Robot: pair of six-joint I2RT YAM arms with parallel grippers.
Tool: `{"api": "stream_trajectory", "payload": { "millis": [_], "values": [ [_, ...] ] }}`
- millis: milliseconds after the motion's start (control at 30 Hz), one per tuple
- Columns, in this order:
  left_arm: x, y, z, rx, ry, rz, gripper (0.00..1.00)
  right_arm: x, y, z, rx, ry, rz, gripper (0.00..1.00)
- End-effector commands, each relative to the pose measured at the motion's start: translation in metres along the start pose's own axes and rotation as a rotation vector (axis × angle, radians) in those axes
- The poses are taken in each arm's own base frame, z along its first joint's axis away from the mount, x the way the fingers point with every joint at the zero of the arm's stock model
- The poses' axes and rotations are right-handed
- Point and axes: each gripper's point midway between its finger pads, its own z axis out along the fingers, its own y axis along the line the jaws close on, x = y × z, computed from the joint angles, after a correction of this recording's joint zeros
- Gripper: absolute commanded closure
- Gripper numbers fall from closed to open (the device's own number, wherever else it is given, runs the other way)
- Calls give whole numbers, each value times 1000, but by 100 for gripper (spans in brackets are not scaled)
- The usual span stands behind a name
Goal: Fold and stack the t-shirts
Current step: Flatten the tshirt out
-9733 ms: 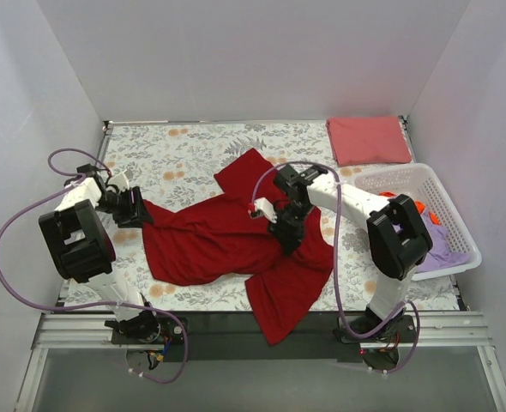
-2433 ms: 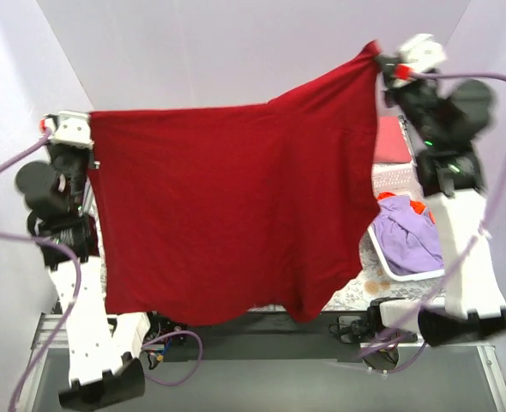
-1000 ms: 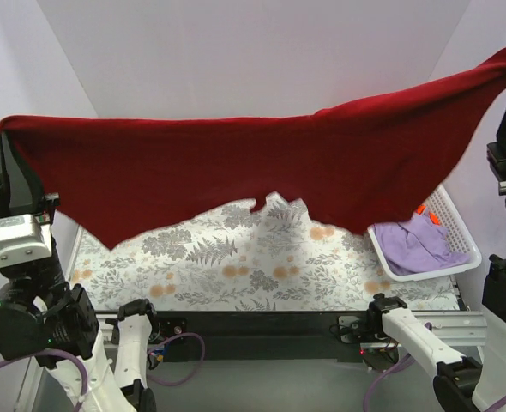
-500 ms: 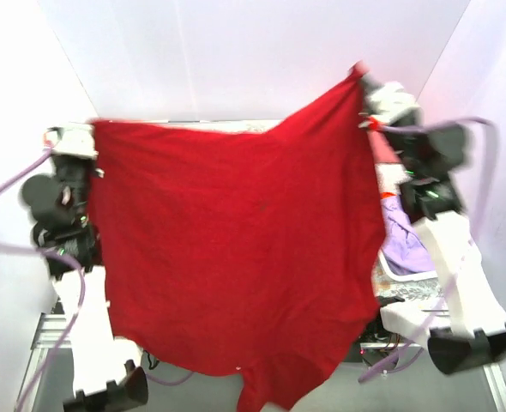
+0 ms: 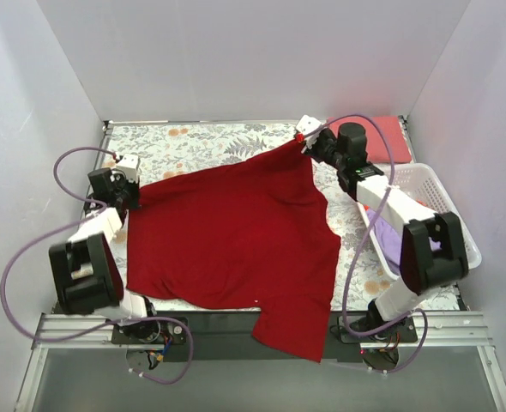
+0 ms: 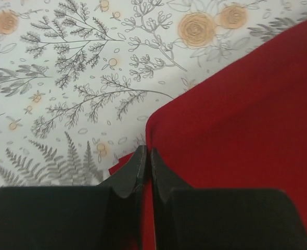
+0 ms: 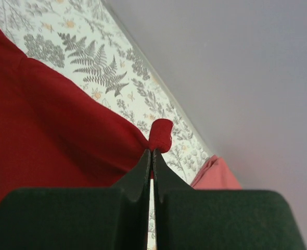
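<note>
A deep crimson t-shirt (image 5: 236, 236) lies spread out mostly flat on the floral cloth, its near part hanging over the table's front edge. My left gripper (image 5: 133, 190) is shut on its left corner (image 6: 158, 130). My right gripper (image 5: 303, 142) is shut on its far right corner (image 7: 160, 134), well above the cloth. A folded pinkish-red t-shirt (image 5: 390, 137) lies at the back right, also in the right wrist view (image 7: 216, 174). A lavender t-shirt (image 5: 390, 245) lies in the basket, mostly hidden by my right arm.
The grey-and-orange floral cloth (image 5: 201, 142) covers the table. A white lattice basket (image 5: 437, 202) stands at the right edge. White walls close in the back and both sides.
Both arms have come down from holding the crimson t-shirt hanging in the air. The shirt now lies spread mostly flat on the cloth, its corners still gripped.
</note>
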Motion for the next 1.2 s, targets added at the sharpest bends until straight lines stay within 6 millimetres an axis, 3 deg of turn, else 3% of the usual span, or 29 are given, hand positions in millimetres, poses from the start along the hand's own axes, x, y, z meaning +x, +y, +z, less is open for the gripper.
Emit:
{"api": "stream_trajectory", "payload": {
  "millis": [0, 33, 100, 167, 200, 267, 500, 633, 700, 900, 1167],
  "values": [
    [-34, 25, 31, -44, -79, 21, 100, -18, -35, 21, 100, -58, -54, 99],
    [-35, 32, 45, -45, -68, 13, 100, -4, -32, 32, 94, -32, -45, 99],
    [-37, 40, 60, -56, -56, -2, 100, -6, -42, 41, 111, -37, -46, 99],
    [-42, 45, 75, -51, -56, -6, 100, 6, -43, 56, 116, -13, -39, 99],
    [-45, 49, 79, -60, -64, -8, 100, 1, -51, 61, 133, -22, -44, 99],
    [-52, 54, 90, -52, -70, -12, 100, 14, -52, 72, 139, 2, -39, 99],
    [-54, 54, 106, -11, -37, -28, 100, 32, -52, 98, 133, 25, -48, 99],
    [-43, 52, 118, 27, 14, -21, 100, 43, -47, 108, 125, 43, -44, 99],
    [-34, 50, 120, 42, 57, -26, 100, 43, -44, 110, 118, 47, -41, 99],
    [-44, 48, 123, 86, 57, 10, 99, 41, -36, 103, 91, 72, -16, 99],
    [-52, 46, 118, 177, 64, 74, 97, 18, -34, 81, 62, 74, -7, 99]
  ]
}}
